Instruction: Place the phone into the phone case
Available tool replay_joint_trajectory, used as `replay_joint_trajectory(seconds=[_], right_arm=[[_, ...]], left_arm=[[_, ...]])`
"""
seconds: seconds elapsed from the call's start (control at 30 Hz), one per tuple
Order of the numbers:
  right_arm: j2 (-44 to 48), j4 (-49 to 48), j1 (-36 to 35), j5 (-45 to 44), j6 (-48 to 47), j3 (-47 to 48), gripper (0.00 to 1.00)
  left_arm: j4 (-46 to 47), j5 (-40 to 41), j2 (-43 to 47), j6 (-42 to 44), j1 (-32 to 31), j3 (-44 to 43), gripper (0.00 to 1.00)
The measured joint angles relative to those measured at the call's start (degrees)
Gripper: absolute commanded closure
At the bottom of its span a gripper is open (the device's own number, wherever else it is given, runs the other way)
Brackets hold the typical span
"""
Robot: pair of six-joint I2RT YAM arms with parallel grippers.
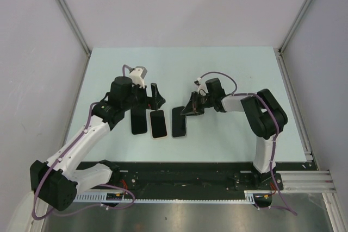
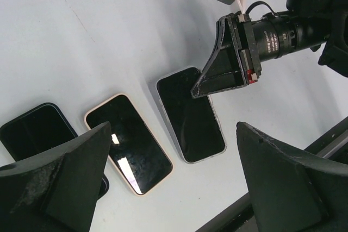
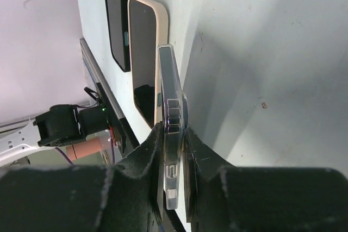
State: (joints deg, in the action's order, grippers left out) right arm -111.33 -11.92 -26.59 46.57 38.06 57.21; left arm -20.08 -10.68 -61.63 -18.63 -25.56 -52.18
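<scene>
Three dark-screened phones lie side by side on the table. The right one (image 1: 179, 122) sits in a clear phone case (image 3: 172, 80), whose far end is raised slightly. My right gripper (image 1: 188, 110) is shut on that end, and the right wrist view shows the clear edge pinched between both fingers (image 3: 147, 150). The middle phone (image 2: 128, 142) wears a pink case, and the left one (image 2: 38, 131) is black. My left gripper (image 1: 155, 99) hovers over the phones' far ends, open wide with nothing between its fingers (image 2: 81, 167).
The black rail (image 1: 179, 175) with the arm bases runs along the table's near edge, just below the phones. Grey walls (image 1: 32, 52) enclose the table on the left, the right and at the back.
</scene>
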Motion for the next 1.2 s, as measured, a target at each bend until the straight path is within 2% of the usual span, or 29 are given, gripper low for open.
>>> replay_joint_trajectory(seconds=[0.4, 0.5, 0.7, 0.97, 1.1, 1.2], right_arm=[[-3.5, 5.8, 2.5, -1.5, -3.6, 4.2, 0.40], [-3.2, 7.2, 3.5, -0.9, -3.6, 4.7, 0.01], [4.8, 14.6, 4.5, -3.0, -8.2, 5.4, 0.00], [26.8, 27.5, 1.2, -11.5, -12.8, 5.4, 0.00], [37.0, 28.3, -0.5, -15.0, -12.3, 4.0, 0.00], [44.3, 27.2, -0.5, -17.8, -10.8, -1.7, 0.00]], left_arm=[[-0.3, 0.0, 0.0, 0.3, 0.2, 0.0, 0.00], [-0.3, 0.0, 0.0, 0.3, 0.2, 0.0, 0.00], [0.9, -1.0, 1.1, 0.6, 0.3, 0.5, 0.00], [6.5, -9.2, 5.2, -1.4, 0.4, 0.9, 0.00], [9.0, -12.5, 7.6, -3.0, 0.5, 2.2, 0.00], [11.0, -13.7, 11.3, -3.9, 0.5, 4.8, 0.00]])
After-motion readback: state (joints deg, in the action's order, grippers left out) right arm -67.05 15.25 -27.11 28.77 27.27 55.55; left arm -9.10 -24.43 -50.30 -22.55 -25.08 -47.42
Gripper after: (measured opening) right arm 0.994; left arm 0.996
